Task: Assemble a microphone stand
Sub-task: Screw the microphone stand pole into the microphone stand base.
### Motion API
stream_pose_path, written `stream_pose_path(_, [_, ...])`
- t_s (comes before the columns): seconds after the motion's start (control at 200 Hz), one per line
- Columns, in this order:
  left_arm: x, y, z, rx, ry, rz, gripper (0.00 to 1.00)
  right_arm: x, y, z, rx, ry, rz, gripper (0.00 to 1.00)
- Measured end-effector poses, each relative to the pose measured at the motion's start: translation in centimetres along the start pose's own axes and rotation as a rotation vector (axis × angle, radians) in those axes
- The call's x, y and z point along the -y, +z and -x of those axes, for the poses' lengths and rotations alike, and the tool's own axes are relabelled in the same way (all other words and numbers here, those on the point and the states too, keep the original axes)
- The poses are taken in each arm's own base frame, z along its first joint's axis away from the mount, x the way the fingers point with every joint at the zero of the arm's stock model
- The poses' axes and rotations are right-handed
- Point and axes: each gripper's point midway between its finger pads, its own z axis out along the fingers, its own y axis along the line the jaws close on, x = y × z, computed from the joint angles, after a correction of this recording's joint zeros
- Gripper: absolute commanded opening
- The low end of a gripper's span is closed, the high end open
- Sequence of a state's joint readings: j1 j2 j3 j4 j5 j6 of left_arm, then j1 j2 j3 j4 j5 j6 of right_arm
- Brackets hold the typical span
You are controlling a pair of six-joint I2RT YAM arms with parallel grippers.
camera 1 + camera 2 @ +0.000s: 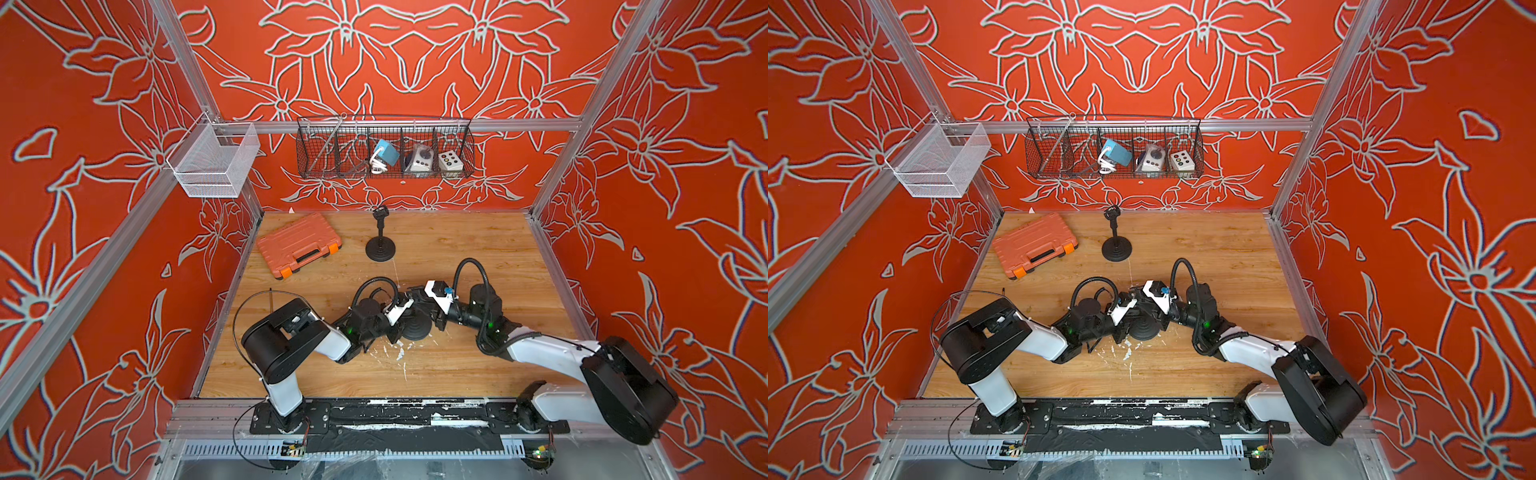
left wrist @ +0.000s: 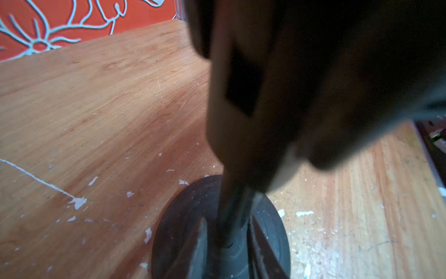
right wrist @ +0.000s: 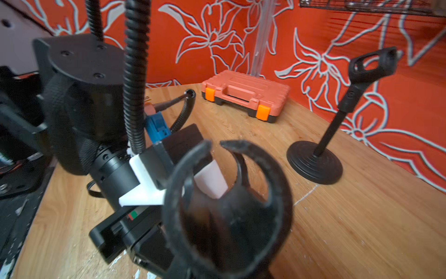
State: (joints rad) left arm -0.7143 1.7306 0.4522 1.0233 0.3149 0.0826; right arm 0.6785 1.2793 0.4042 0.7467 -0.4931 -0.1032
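A black round base (image 1: 417, 331) stands at the table's middle, with a thin pole (image 2: 233, 212) rising upright from it. My left gripper (image 2: 226, 232) is down at the pole's foot. Its fingers (image 2: 199, 244) flank the pole, slightly parted, with a narrow dark gap on each side. My right gripper (image 1: 419, 300) is above the pole's top, shut on a black C-shaped microphone clip (image 3: 175, 207) that fills the right wrist view and hides the jaws. From the left wrist the clip and right gripper are a dark blur over the pole.
A second, complete microphone stand (image 1: 380, 243) stands further back. An orange tool case (image 1: 297, 245) lies at the back left. A black wire basket (image 1: 384, 174) and a white mesh basket (image 1: 212, 166) hang on the walls. White paint flecks mark the wood.
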Motion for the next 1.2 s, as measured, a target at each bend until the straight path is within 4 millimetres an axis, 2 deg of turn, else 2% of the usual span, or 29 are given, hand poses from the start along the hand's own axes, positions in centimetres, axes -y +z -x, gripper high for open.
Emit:
stream_pose_path(0.265, [-0.2, 0.6, 1.0, 0.016, -0.046, -0.001, 0.31, 0.7, -0.6, -0.2, -0.007, 0.084, -0.246, 0.0])
stream_pose_path(0.4, [-0.4, 1.2, 1.3, 0.033, -0.065, -0.003, 0.27, 1.2, -0.7, -0.2, -0.006, 0.108, -0.307, 0.0])
stream_pose_path(0.575, [-0.3, 1.4, 1.4, 0.046, -0.074, -0.008, 0.24, 1.3, -0.7, -0.2, -0.006, 0.109, -0.319, 0.0])
stream_pose_path(0.741, [-0.6, 1.6, 1.6, 0.069, -0.069, 0.001, 0.36, 1.2, -0.7, -0.3, -0.007, 0.107, -0.314, 0.0])
stream_pose_path(0.841, [-0.7, 1.5, 2.0, 0.095, -0.071, 0.009, 0.39, 1.1, -0.7, -0.2, -0.006, 0.106, -0.308, 0.0])
stream_pose_path(1.201, [-0.8, 0.5, 2.7, 0.16, -0.054, 0.027, 0.36, 2.0, -1.1, -0.4, -0.002, 0.144, -0.266, 0.0])
